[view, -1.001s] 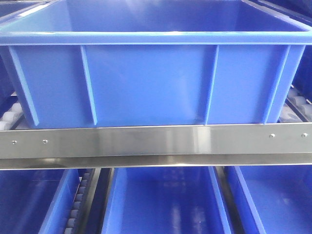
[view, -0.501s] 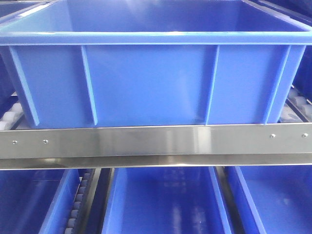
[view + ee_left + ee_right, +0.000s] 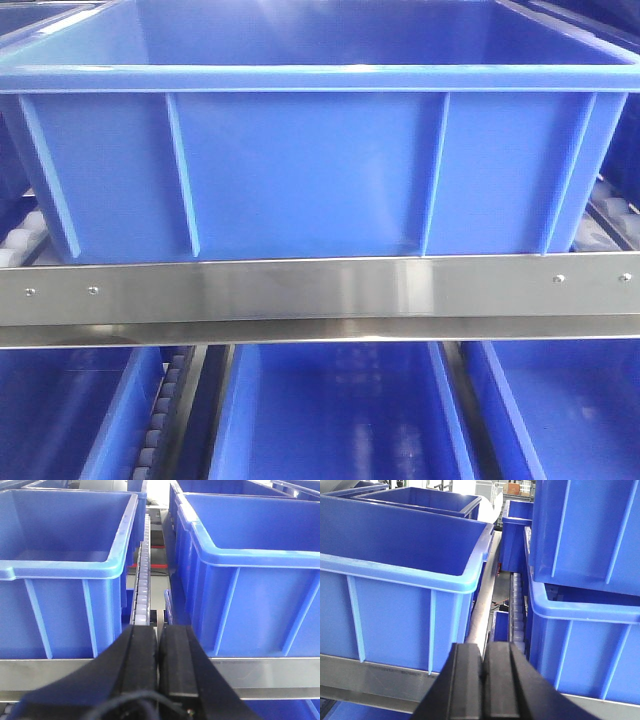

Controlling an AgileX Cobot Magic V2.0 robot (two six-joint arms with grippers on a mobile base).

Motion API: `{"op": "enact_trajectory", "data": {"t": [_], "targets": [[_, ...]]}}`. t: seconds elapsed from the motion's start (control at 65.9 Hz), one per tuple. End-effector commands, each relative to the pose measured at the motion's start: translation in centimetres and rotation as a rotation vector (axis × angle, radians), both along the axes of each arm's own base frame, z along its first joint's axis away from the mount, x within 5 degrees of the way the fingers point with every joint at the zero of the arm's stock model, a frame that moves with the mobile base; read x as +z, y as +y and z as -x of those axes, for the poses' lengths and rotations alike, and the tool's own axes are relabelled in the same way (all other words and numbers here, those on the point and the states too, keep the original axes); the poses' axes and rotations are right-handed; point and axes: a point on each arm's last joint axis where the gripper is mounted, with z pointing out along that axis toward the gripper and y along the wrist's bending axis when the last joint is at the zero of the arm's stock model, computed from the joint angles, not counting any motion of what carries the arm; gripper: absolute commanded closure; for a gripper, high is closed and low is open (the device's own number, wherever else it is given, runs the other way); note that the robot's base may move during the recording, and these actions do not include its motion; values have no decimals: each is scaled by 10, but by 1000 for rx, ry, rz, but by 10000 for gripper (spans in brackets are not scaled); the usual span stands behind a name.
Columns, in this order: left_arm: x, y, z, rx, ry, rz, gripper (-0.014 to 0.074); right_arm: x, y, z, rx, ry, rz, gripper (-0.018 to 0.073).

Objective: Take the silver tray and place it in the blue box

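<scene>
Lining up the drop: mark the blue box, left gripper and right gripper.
large blue plastic box [image 3: 300, 170]: front view, front wall.
left gripper [image 3: 158, 637]: left wrist view, between shut fingertips.
right gripper [image 3: 483, 655]: right wrist view, between shut fingertips.

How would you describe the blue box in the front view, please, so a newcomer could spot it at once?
Find the steel rail that crosses the front view. The blue box sits right above it, filling the frame, with vertical ribs on its near wall. The other crates lie below the rail.
</scene>
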Motion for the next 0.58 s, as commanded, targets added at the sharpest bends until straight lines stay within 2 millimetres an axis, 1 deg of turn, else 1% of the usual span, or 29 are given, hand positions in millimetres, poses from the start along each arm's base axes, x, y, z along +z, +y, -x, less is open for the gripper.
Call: {"op": "enact_trajectory", "data": {"t": [0.0, 0.561], "targets": [[2, 1, 1, 5, -74, 8, 596, 15, 0, 4, 1, -127, 4, 508], [2, 1, 1, 5, -74, 8, 596, 15, 0, 4, 1, -127, 4, 508]]}}
